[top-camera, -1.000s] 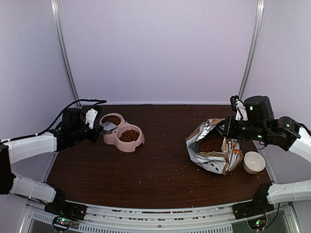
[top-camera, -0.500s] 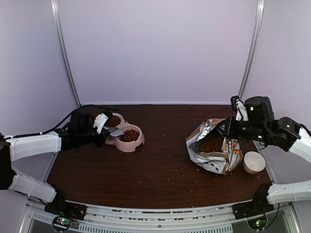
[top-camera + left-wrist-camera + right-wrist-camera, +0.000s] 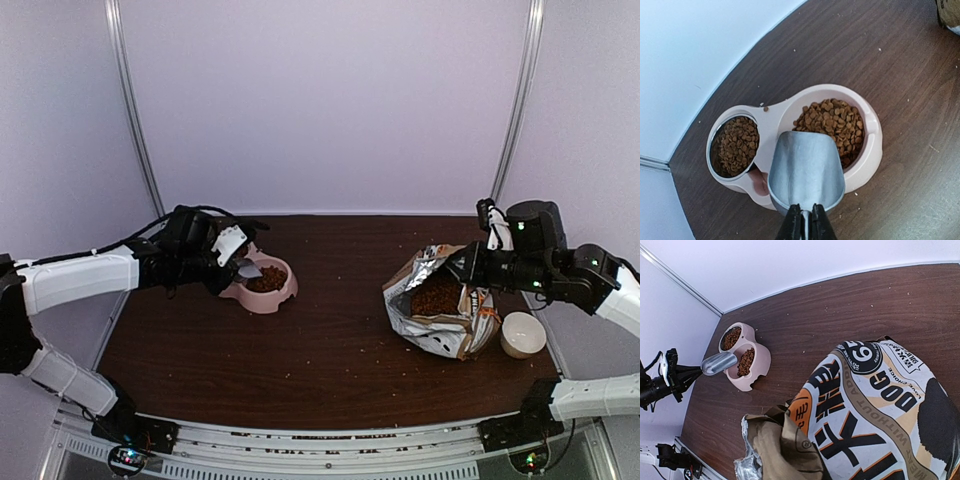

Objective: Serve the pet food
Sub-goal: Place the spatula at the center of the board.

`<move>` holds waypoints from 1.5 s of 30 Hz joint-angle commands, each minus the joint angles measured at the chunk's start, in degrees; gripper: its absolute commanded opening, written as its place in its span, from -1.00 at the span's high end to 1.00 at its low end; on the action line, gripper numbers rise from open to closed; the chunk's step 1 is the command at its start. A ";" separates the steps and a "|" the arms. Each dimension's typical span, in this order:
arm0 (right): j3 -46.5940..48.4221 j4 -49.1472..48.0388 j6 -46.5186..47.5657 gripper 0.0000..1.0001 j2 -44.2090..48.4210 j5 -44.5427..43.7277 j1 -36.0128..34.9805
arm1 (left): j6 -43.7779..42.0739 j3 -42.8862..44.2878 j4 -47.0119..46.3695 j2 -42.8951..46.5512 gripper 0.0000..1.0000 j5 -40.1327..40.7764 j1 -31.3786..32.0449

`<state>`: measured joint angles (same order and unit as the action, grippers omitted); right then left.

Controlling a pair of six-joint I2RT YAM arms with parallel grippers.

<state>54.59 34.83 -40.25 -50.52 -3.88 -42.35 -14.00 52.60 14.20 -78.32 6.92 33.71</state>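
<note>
On a dark wooden table. Clamping handle of empty scoop in left gripper, above feeder with kibble in both basins. Pinching rim of open bag in right gripper, shut tight; more kibble inside.

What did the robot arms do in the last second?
The left gripper, shut on the metal scoop, swung right from beside the pink feeder to above it; the scoop now hangs over the bigger basin's kibble. The right gripper kept holding the dog food bag; bag, feeder and white bowl stayed put.
</note>
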 commanded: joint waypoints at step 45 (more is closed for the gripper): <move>-4.67 -7.38 -0.60 1.00 1.28 6.54 1.74 | 23.38 -14.20 -25.69 -5.99 0.96 -2.71 27.94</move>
<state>50.26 29.30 -40.71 -49.06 2.13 -41.32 6.26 38.35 -7.42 -81.82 6.59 61.25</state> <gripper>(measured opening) 0.004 0.040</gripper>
